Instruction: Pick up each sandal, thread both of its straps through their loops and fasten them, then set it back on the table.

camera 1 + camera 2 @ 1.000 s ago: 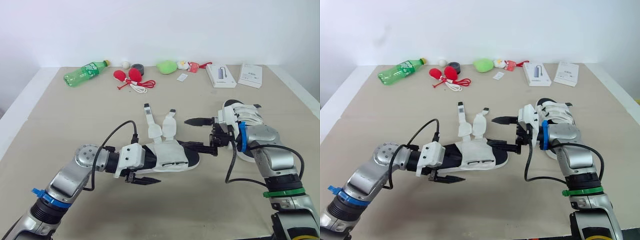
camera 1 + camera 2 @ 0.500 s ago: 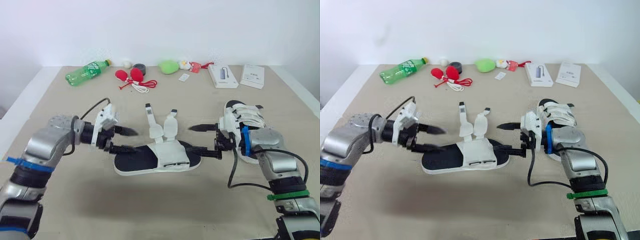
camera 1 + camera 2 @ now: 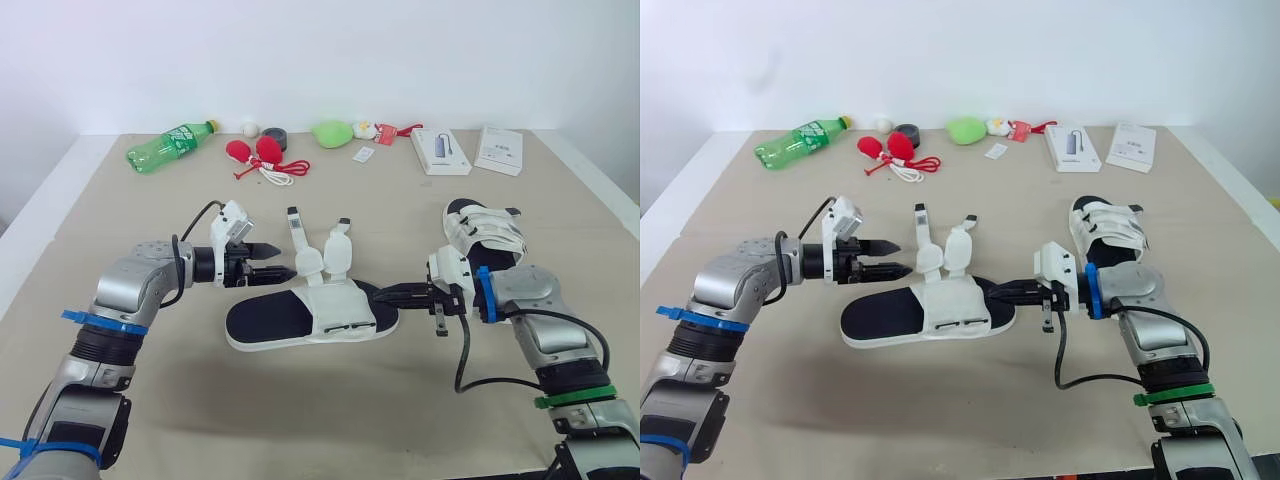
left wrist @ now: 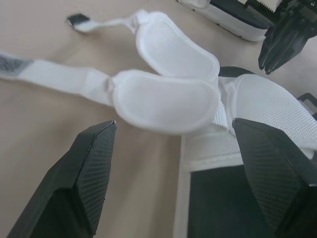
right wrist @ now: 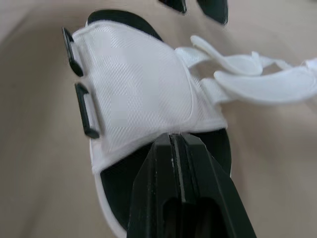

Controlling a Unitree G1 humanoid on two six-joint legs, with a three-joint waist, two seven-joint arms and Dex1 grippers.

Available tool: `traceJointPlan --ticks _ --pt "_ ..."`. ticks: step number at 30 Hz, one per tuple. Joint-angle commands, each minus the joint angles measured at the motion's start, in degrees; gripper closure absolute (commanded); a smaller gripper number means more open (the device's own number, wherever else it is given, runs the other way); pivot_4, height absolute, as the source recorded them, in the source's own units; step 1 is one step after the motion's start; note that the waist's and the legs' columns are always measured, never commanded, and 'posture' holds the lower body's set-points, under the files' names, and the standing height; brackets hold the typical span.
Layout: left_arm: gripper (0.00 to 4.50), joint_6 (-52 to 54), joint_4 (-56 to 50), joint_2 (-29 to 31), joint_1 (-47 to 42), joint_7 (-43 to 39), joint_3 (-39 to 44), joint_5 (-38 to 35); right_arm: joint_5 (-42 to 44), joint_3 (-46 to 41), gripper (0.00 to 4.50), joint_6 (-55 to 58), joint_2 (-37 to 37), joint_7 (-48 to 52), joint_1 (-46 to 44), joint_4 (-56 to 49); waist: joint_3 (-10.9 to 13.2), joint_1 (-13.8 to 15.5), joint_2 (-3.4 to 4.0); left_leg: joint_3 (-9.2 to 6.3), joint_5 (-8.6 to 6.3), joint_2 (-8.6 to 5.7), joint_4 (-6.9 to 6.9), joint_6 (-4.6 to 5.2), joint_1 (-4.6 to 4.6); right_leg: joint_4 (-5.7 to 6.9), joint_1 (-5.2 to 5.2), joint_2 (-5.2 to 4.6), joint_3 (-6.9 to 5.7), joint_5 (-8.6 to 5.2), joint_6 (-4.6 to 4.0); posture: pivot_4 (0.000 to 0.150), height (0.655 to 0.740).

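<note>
Two sandals lie on the bench [image 3: 330,420]. The open sandal [image 3: 300,318] rests flat at its centre, and the fastened sandal [image 3: 487,232] sits at its 2 o'clock, just behind the right forearm. From the head views, the open sandal has a black footbed, a white sole rim and a white upper. Its two straps [image 3: 300,250] are undone and fan out toward 12 o'clock.

The left wrist view gives the strap detail: each carries a smooth, padded oval tab [image 4: 166,101] on flat woven webbing. The fingers [image 4: 94,163] beside them have cross-hatched black pads. The right wrist view gives the upper's fine mesh weave and two black rectangular loops [image 5: 84,109] along its side edge.

The left end effector [image 3: 287,259] hovers at the sandal's 10 o'clock with its fingers apart. It points at the nearer strap, just beside it and holding nothing. The right end effector [image 3: 382,294] reaches in from 3 o'clock with its fingers pressed together. Their tips touch the edge of the upper, and I cannot tell whether any fabric is pinched between them.

A green bottle [image 3: 172,144] and a white box [image 3: 442,150] lie along the far edge at 12 o'clock.
</note>
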Motion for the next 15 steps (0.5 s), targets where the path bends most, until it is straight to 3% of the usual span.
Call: traceJointPlan --ticks 1,15 --pt "0.65 2.83 0.42 -0.65 -2.69 0.32 1.34 -1.46 -0.2 0.81 4.46 0.08 0.45 -0.45 -1.01 -1.92 0.0 0.02 0.0 0.0 0.0 -0.01 0.0 0.0 0.0 0.0 0.0 -0.01 0.0 0.0 0.0 0.15 0.74" --pt "0.65 15.57 6.19 -2.36 -5.68 2.24 2.08 -4.05 -3.46 2.63 4.46 -1.58 0.59 -1.05 -0.76 0.14 0.0 0.01 0.0 0.0 0.0 -0.04 0.0 0.0 -0.02 0.02 -0.01 -0.04 0.01 -0.01 0.0 0.15 0.74"
